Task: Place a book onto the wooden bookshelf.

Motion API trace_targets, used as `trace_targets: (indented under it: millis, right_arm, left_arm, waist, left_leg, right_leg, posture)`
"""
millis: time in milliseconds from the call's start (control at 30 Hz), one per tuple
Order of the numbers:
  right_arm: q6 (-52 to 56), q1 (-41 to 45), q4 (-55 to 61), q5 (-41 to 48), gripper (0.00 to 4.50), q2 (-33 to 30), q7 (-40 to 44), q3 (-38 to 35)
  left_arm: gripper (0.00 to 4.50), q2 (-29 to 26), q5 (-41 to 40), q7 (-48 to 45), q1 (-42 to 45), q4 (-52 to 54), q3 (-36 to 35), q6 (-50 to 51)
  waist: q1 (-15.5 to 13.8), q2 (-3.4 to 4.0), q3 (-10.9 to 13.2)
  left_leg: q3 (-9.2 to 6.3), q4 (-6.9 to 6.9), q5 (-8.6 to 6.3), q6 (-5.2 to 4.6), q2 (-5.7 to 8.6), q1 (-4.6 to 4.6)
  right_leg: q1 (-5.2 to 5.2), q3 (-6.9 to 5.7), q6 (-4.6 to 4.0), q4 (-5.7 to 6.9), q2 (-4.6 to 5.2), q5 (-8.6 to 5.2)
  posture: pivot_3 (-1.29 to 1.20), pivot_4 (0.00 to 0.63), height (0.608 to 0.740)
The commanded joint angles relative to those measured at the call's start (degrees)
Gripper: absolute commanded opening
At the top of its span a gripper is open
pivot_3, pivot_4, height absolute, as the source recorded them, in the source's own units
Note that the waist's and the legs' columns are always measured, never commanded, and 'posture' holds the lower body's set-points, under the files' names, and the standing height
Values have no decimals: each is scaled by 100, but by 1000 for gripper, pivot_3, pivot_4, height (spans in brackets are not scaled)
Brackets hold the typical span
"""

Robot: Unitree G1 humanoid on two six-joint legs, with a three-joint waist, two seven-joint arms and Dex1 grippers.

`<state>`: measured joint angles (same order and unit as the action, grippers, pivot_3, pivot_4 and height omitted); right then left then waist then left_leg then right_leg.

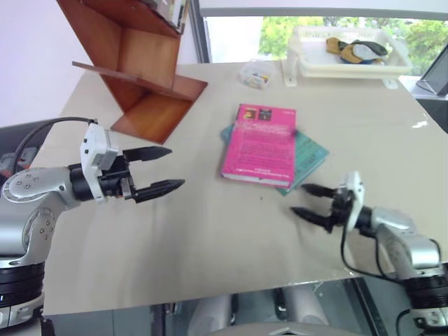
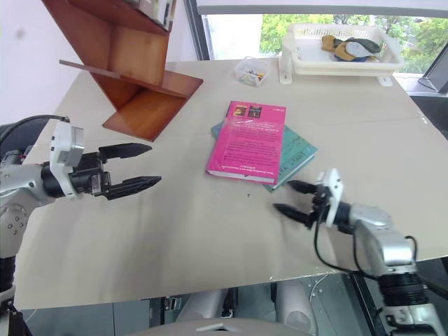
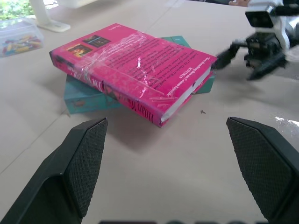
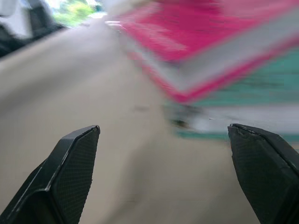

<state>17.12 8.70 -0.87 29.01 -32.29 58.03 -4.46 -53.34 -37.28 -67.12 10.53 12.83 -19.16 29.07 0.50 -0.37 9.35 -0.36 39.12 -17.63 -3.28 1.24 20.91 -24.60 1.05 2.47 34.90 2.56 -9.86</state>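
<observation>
The pink book [image 1: 260, 143] lies flat on top of a teal-green book [image 1: 309, 155] in the middle of the table, its white page edges [image 3: 187, 94] facing the right side. The wooden bookshelf [image 1: 137, 66] stands at the table's far left. My left gripper [image 1: 169, 169] hovers open over the table left of the books, pointing toward them, nothing between its fingers. My right gripper [image 1: 305, 201] is open just off the near right corner of the book stack, low over the table and apart from the books. Its fingers [image 4: 70, 172] frame the stack's corner in the right wrist view.
A white plastic tray [image 1: 308, 61] holding dark and yellow items stands at the far right edge. A small clear box [image 1: 255, 75] of coloured bits sits beside it. Open tabletop [image 1: 210, 231] lies between the two grippers and the near edge.
</observation>
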Motion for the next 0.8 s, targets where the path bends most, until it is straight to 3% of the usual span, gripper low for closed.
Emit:
trace_targets:
  millis: [33, 133, 267, 467, 667, 800]
  right_arm:
    - [-298, 213, -259, -14, 4500, -249, -82, -568]
    - [-393, 528, -482, -36, 4500, -203, -430, -821]
    - [-999, 1514, -854, -867, 4500, 361, -2004, -783]
    - [-1103, 2699, -1938, -1881, 4500, 989, -3518, -430]
    - [-1609, 3953, -4085, -2345, 4500, 1066, -4067, -340]
    - [-2068, 4786, -5707, -2444, 4500, 1117, -3637, -249]
  left_arm:
    - [4407, -22, 3, 22, 24, 37, -37, -76]
    - [4407, -20, -4, 26, 41, 37, -28, -68]
    - [4407, -20, 12, 36, 84, 17, -5, -85]
    - [4407, -26, 27, 56, 164, -17, 53, -111]
    - [4407, -76, 17, 63, 130, -7, -6, -135]
    - [4407, -94, 4, 99, 32, 45, -105, -154]
  waist:
    - [7, 1, 1]
    - [28, 1, 1]
    - [73, -1, 4]
    - [40, -2, 4]
    - [51, -1, 5]
    - [127, 0, 4]
  left_leg:
    - [0, 0, 1, 1, 0, 1]
    - [0, 0, 2, 3, -5, 1]
    - [17, 0, 2, 4, -13, -3]
    - [16, -2, 19, 32, -20, 5]
    - [13, -3, 20, 35, -10, 32]
    - [9, -12, 24, 42, -11, 100]
  right_leg:
    - [-1, 1, 1, 0, -3, 0]
    - [-1, 2, 3, 0, -17, 2]
    - [-7, 21, 4, 4, -27, 3]
    - [-17, 22, 0, 8, -36, 4]
    - [-36, 15, -1, -2, -24, 4]
    - [-107, 13, -1, 1, -26, 6]
  posture:
    - [0, 150, 740]
    - [0, 150, 740]
    - [0, 150, 740]
    - [0, 150, 740]
    - [0, 150, 740]
    - [0, 150, 740]
